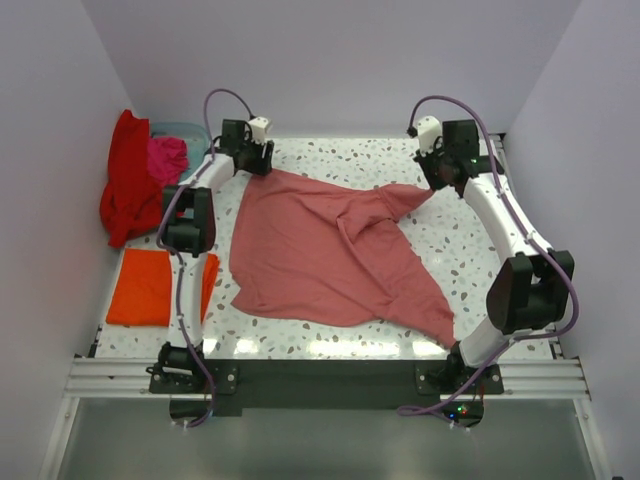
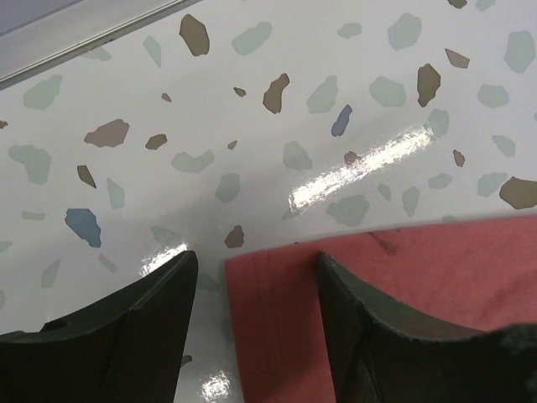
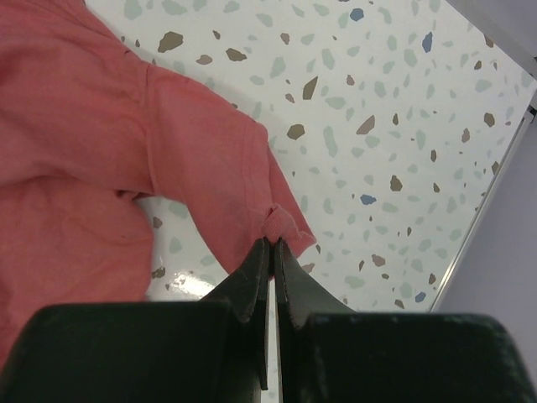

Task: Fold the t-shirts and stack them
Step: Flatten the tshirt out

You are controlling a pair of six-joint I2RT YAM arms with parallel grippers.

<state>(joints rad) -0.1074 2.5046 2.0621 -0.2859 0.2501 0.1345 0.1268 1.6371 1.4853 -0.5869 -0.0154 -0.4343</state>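
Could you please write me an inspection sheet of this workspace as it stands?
Surface: glossy speckled terrazzo table.
Job's things: rose-pink t-shirt spread rumpled mid-table; orange t-shirt folded at the left edge; red t-shirt and magenta t-shirt heaped far left.
Clutter: pale blue basket behind that heap.
End effectors: left end effector open over the rose-pink t-shirt's corner; right end effector shut on its sleeve end.
Cables: purple cables loop above both wrists, off the cloth.
Surroundings: pale walls on three sides.
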